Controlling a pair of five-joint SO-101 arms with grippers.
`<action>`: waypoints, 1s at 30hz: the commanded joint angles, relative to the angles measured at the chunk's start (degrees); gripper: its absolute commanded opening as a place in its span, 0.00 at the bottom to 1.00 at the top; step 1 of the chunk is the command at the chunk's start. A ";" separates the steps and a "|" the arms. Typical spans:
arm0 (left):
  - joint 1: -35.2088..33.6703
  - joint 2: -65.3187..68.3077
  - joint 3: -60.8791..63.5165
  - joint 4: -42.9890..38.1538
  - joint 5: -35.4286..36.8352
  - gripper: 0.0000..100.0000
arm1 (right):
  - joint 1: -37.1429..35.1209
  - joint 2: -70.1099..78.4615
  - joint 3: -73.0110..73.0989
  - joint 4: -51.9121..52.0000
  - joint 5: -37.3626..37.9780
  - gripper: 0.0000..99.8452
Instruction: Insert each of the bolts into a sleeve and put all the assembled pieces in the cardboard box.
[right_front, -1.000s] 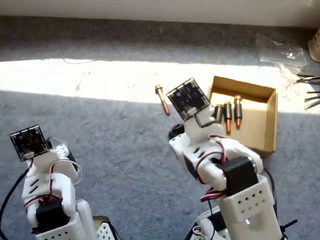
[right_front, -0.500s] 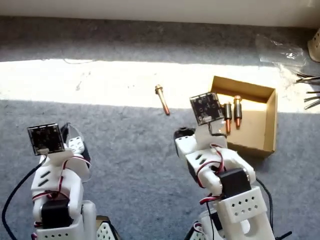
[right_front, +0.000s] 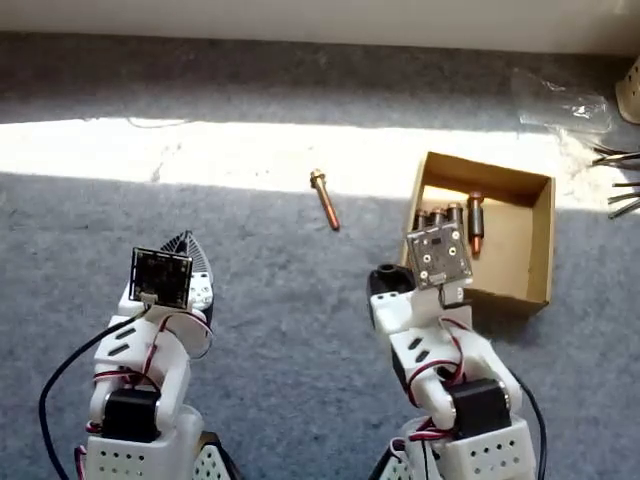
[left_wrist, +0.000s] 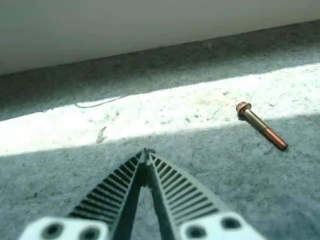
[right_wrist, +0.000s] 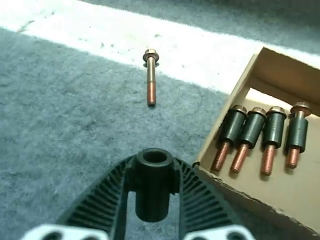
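The grey carpet (right_front: 270, 330) carries everything, and the cardboard box (right_front: 546, 240) is the mark to steer by. The right arm (right_front: 445, 350) sits folded low at the box's near-left corner. Its jaws are clamped on a black sleeve (right_wrist: 151, 187), held upright across them with the open bore facing up, just outside the box wall. The left arm (right_front: 150, 350) sits well to the left of the box, also tucked low, its jaws together and empty.

Inside the box, four assembled pieces (right_wrist: 253, 129) lie side by side with their heads toward the far wall. One loose bolt (right_front: 325, 200) lies on the carpet left of the box, closer to the box than the left arm is. Its long axis runs at a slant to the box's left wall, head at the far end and thread toward the arms.

The right jaws are nearer to it but occupied. I judge that the left jaws must open, travel toward the box and take the shank crosswise.
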 joint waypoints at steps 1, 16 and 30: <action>1.36 -0.22 -0.84 -1.41 -0.53 0.01 | 4.62 -5.32 0.75 -1.63 1.05 0.00; 8.22 2.24 -6.99 -1.05 -0.79 0.01 | 8.48 -11.21 4.09 -1.19 -2.11 0.00; 8.48 41.01 -30.02 -1.32 2.81 0.01 | 8.48 -11.30 6.90 -1.63 -3.78 0.00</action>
